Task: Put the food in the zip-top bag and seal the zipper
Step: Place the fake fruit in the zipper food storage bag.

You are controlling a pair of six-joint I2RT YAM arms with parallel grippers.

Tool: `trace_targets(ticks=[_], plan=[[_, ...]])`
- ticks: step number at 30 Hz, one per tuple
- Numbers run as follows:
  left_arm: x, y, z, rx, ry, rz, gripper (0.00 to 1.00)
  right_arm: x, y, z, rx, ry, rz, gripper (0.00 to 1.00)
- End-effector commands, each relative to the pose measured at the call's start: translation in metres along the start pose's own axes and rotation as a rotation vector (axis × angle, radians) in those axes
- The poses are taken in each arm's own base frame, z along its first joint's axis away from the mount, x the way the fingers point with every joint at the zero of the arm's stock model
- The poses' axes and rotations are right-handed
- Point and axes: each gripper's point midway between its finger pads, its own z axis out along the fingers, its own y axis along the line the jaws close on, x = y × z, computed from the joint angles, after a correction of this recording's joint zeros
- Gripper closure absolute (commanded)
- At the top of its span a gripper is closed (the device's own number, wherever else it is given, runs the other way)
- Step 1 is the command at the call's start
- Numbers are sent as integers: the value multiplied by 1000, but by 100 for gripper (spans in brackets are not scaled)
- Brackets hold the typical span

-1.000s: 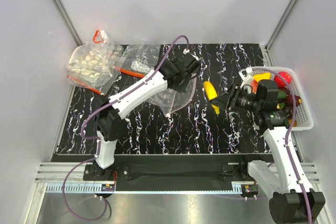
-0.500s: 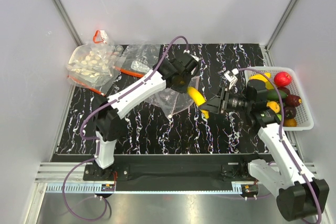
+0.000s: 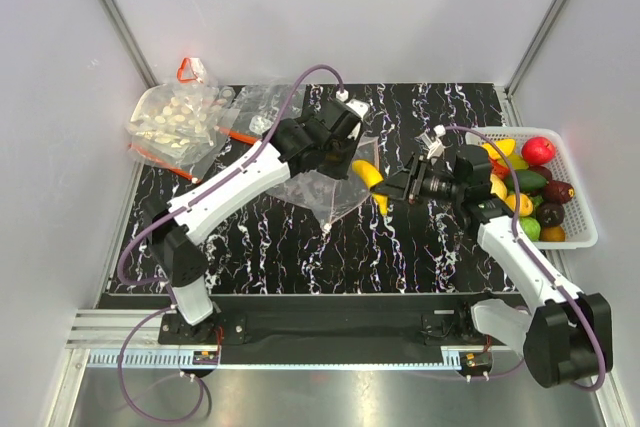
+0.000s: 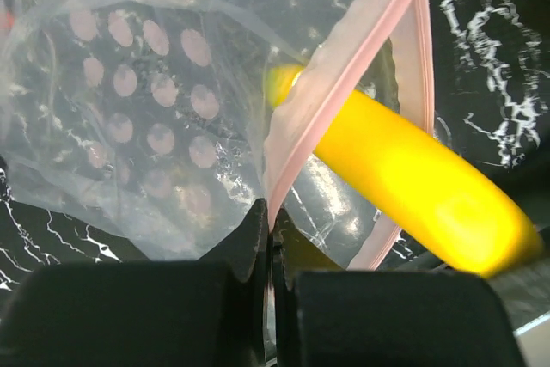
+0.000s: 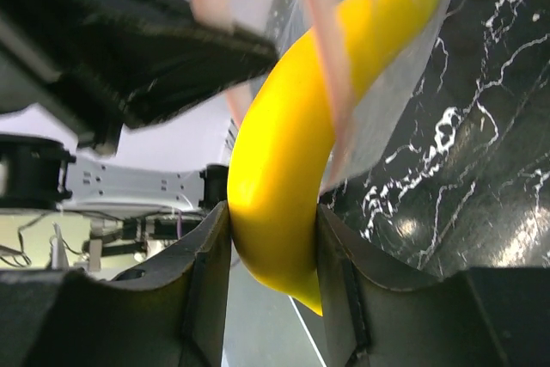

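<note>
My right gripper (image 3: 392, 190) (image 5: 273, 242) is shut on a yellow toy banana (image 3: 371, 182) (image 5: 296, 135). The banana's far tip reaches into the open mouth of the dotted zip-top bag (image 3: 322, 190) (image 4: 146, 109). My left gripper (image 3: 340, 152) (image 4: 269, 223) is shut on the bag's pink-red zipper strip (image 4: 331, 96) and holds the mouth up. The banana (image 4: 404, 169) also shows in the left wrist view, passing between the two zipper strips. More food (image 3: 530, 192), in red, green, yellow and dark purple, lies in the white basket (image 3: 585, 232) at the right.
A second clear bag of pale pieces (image 3: 175, 122) with a red strip lies at the back left, next to crumpled clear plastic (image 3: 265, 107). A small red triangle (image 3: 187, 69) sits by the left wall. Grey walls close in both sides.
My right gripper has carried the banana a little left into the bag's mouth. My left arm has shifted left and still holds the bag's mouth up.
</note>
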Motion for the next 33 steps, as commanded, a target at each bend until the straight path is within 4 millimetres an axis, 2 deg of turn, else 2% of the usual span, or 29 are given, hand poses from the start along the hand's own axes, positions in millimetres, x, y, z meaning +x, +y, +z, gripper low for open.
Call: trace_targets(ticks=[1,2,3,5,7,8,13,16,20,23,27,30,33], plan=[[-14,-22,-17,73,-82,26,100,-28,23,6,-69,-94,36,73],[-12,-25,-16,76,-80,30,100,-36,32,8,-115,-120,22,73],[-12,-27,-14,82,-81,29,100,-36,33,9,-133,-125,103,72],[-11,-31,-10,90,-84,26,100,-41,39,10,-166,-150,128,72],[-11,-33,-5,70,-88,34,100,-44,33,12,-140,-171,178,73],[-11,-33,-3,63,-89,36,100,-42,25,14,-98,-165,221,73],[-17,-34,10,24,-128,22,100,-46,11,16,-43,-205,268,72],[-20,-38,9,27,-146,16,100,-47,5,17,-22,-221,290,72],[-25,-43,-3,29,-180,24,100,-48,-3,17,7,-239,326,72],[-28,-39,-8,-15,-206,34,100,-50,-6,18,4,-259,373,73],[-24,-32,4,-70,-211,37,100,-53,-7,16,7,-298,428,73],[-23,-34,18,-71,-221,38,100,-58,-14,10,72,-361,427,71],[-26,-43,19,-27,-235,16,100,-59,-20,8,90,-394,441,71]])
